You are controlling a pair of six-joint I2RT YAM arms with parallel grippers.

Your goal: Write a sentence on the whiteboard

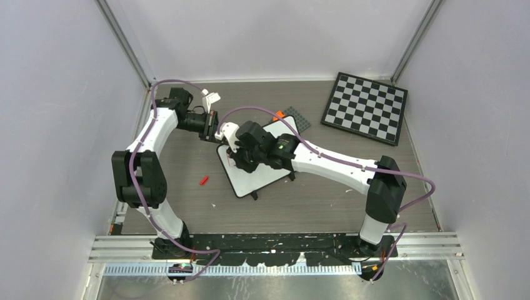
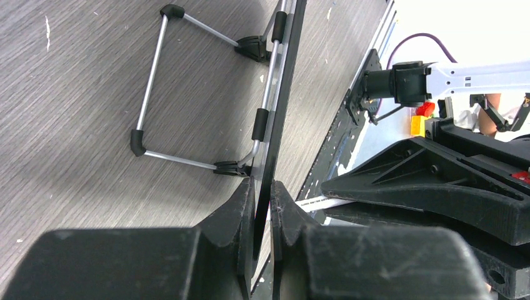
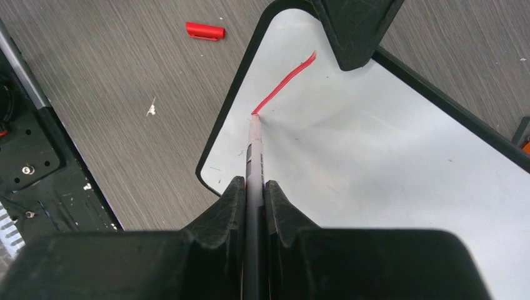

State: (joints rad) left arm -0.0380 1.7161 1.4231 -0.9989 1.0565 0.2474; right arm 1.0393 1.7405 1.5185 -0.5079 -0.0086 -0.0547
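My right claw (image 3: 253,187) is clamping the marker (image 3: 253,147), whose tip is touching the whiteboard (image 3: 375,156) at 12 o'clock from my fingers, with a red stroke (image 3: 284,81) running toward 1 o'clock. My left claw (image 2: 262,190) is pinching the board's edge at mid-table. A red cap (image 1: 204,180) is lying at the board's 9 o'clock.

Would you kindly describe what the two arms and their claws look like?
The left arm and right arm have white links joined by chunky black joint housings. A purple cable loops along each. The left claw and right claw are matte black, each with two thick fingers tapering toward the tips. No sleeves show.
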